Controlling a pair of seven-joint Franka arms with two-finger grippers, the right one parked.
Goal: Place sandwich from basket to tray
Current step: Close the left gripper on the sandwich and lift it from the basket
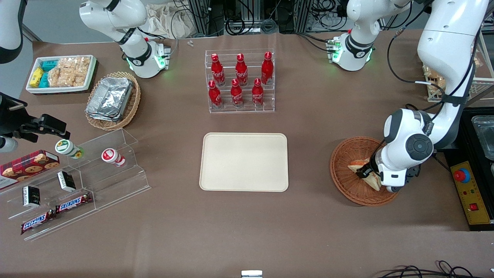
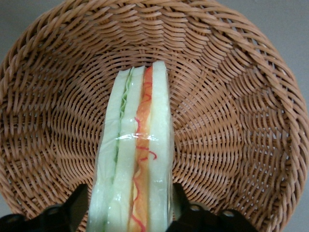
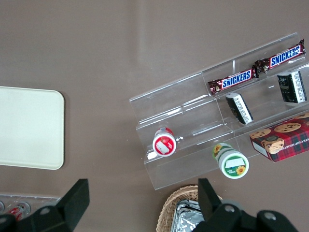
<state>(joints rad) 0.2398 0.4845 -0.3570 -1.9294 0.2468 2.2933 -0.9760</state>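
Now | jaws (image 2: 129, 212) flank sandwich (image 2: 136, 159) | inside basket (image 2: 231, 121) rim

Wrapped sandwich (image 2: 135, 159) stands on edge in basket (image 1: 343, 162); tray (image 1: 244, 161) bare.

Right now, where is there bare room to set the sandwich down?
The tray is bare all over, rim to rim. It lies nearer the camera than the bottle rack, with bare table around it. The basket is crowded: the gripper is down in it, fingers either side of the sandwich.
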